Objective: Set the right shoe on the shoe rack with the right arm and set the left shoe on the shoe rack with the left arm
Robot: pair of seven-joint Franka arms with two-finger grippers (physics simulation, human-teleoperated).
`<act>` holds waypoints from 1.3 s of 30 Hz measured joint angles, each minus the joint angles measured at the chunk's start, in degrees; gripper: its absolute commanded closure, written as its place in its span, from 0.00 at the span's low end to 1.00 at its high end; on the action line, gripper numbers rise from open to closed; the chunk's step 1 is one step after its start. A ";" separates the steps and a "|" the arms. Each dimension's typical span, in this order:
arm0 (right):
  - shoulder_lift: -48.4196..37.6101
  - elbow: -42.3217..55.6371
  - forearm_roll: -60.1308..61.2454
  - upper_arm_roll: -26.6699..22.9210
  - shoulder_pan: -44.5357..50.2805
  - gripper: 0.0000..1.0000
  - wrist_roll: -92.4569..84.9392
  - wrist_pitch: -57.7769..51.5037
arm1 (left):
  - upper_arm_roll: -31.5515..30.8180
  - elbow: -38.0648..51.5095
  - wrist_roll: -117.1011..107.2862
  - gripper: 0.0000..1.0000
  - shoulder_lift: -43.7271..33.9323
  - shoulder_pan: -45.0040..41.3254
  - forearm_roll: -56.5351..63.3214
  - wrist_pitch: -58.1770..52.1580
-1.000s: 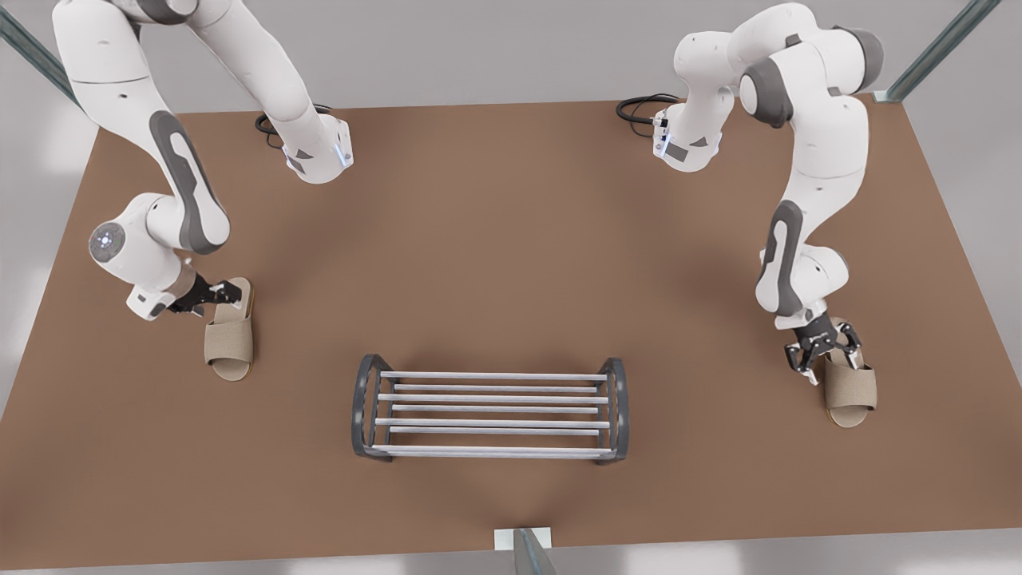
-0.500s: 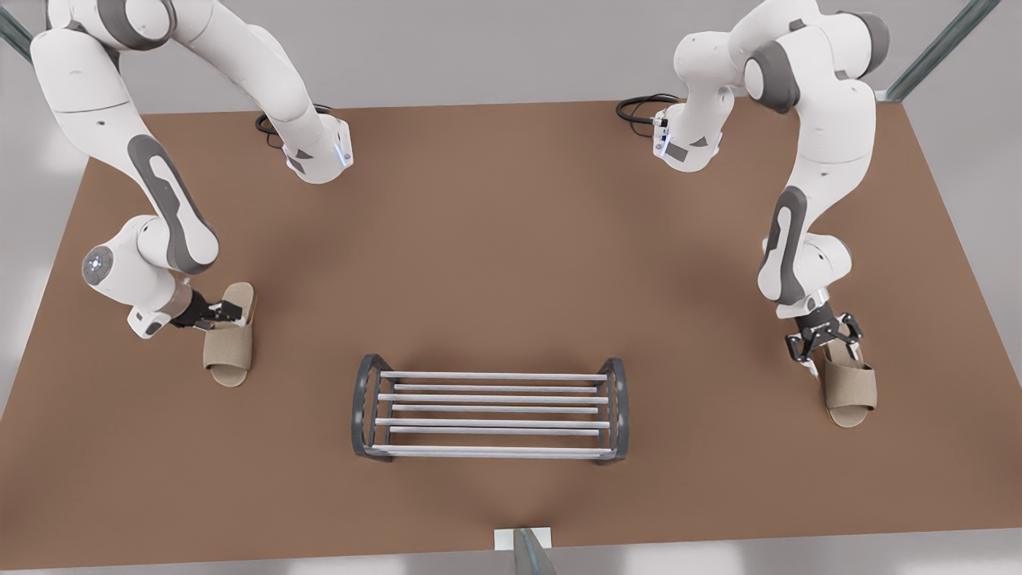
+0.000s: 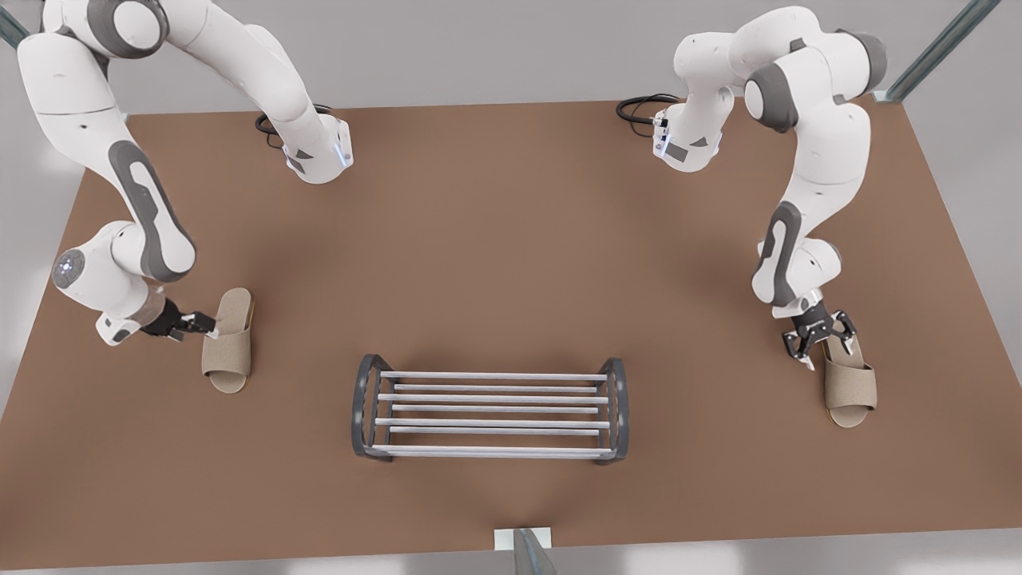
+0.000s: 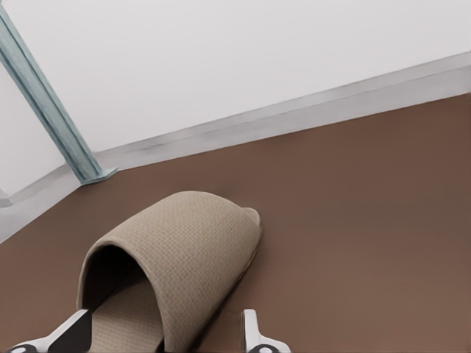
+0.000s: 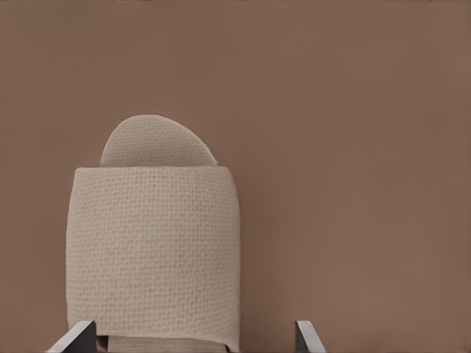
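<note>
The brown tabletop carries everything. The two white arms are based along its far edge, and both are at work; the left arm reaches down toward the edge on the front view's left, and the right arm toward the edge on the front view's right.

The shoe rack stands upright midway along the near edge, a little in from it; its silver rods run parallel to that edge between dark grey arched end frames, and no shoe lies on it.

The left shoe, a beige open-toed slipper, lies flat on the tabletop between the rack and the edge on the front view's left, well apart from the rack, toe toward the near edge. The right shoe, its match, lies flat near the opposite edge, toe the same way.

The left hand lies low and almost level at the heel part of the left shoe. In the left wrist view its fingers are spread wide with the shoe between them, gripping nothing.

The right hand points steeply down over the heel of the right shoe. In the right wrist view its fingers are wide apart on either side of the shoe's band, and it holds nothing.
</note>
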 measured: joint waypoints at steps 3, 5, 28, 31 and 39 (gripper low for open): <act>0.46 0.51 -0.46 -0.79 -0.05 0.00 -0.16 -0.02 | -1.62 1.42 0.00 0.00 0.54 1.51 0.00 -0.21; 0.46 0.57 -0.60 -1.08 0.00 0.00 -0.29 -0.04 | -1.94 1.90 0.00 0.00 0.63 1.88 0.00 -0.25; 3.85 -0.34 -0.74 -1.23 -0.59 0.00 -0.92 1.11 | -2.89 8.90 0.00 0.00 4.84 2.38 0.00 0.29; 5.01 0.92 -0.78 -1.25 -0.22 0.00 -0.96 1.41 | -2.93 9.85 0.00 0.00 5.51 2.38 0.00 0.46; 7.41 2.94 -1.92 -2.30 0.72 0.55 -1.22 1.73 | -3.52 10.80 0.00 0.00 7.28 3.08 0.00 0.13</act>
